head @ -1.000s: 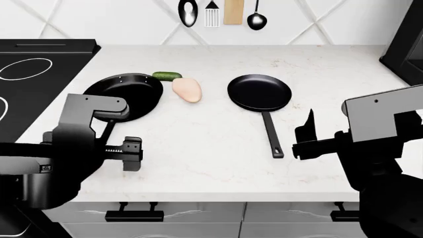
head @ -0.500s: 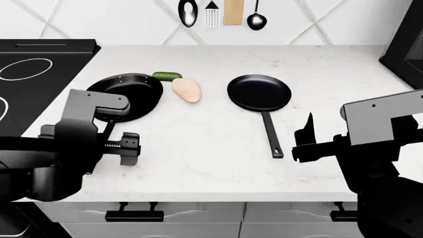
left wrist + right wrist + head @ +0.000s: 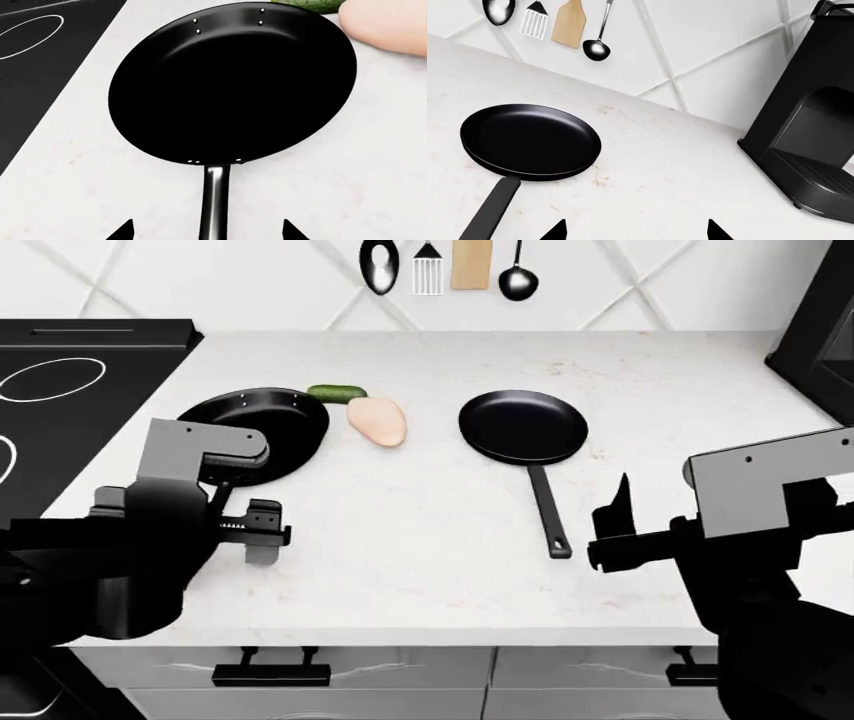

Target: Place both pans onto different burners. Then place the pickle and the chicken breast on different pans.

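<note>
Left tool (image 3: pixel 264 532) edged nearer its pan (image 3: pixel 260 433) (jaws apart).

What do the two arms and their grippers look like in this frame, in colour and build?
Both arms are matte black, bulky, rounded segments. Each carries a flat, boxy grey block near the wrist. The left gripper is black with blocky fingers and a pale ribbed, screw-like bar across it. The right gripper is black with thin pointed fingers. No cables or markings are visible.
</note>
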